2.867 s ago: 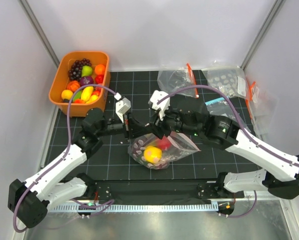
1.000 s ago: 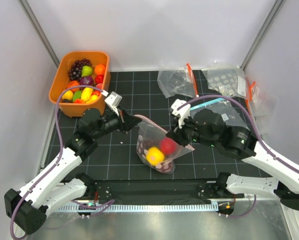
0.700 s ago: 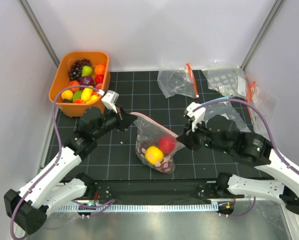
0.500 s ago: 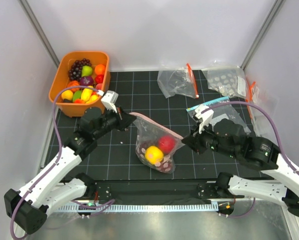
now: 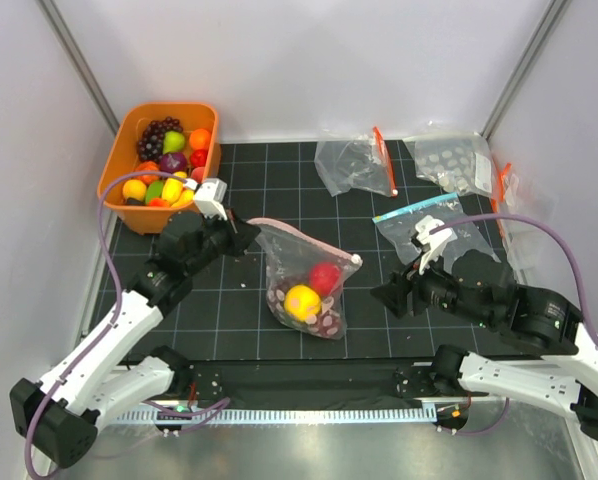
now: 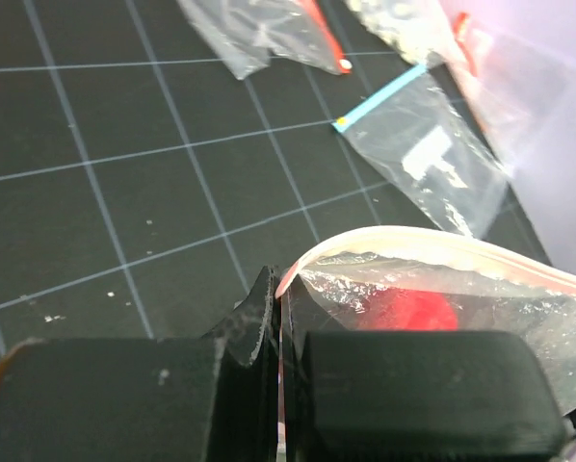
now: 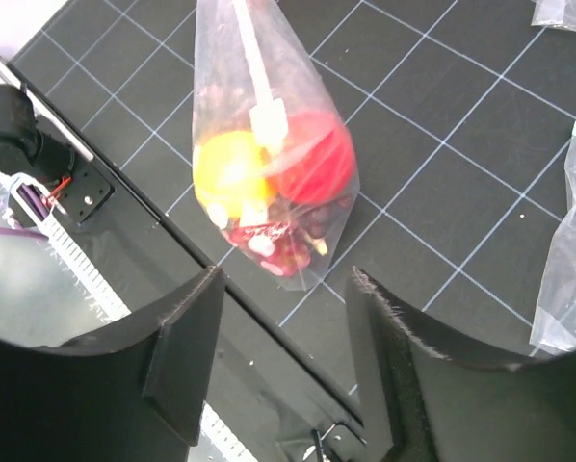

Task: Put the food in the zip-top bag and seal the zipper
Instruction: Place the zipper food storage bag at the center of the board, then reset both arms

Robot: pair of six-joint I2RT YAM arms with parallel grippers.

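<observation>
Since the earlier views, the right arm has drawn back to the right and let the bag go, so the left gripper [image 6: 278,322] now holds it alone, clenched on the left end of the zipper [image 5: 304,238]. From that pinch the pink strip runs rightward and slightly toward the arms. The zip-top bag [image 5: 301,275] stretches from it toward the near table edge at mid-table. The food sits bunched at that low end: a yellow lemon [image 5: 302,301], a red piece [image 5: 325,277] and purple grapes [image 5: 326,320]. The film looks thin, limp and slippery, weighted by the fruit, so the stiffer strip is likely the safest hold. Whether the mouth is sealed cannot be told. The right gripper [image 7: 286,318] hovers well apart, jaws spread and empty.
</observation>
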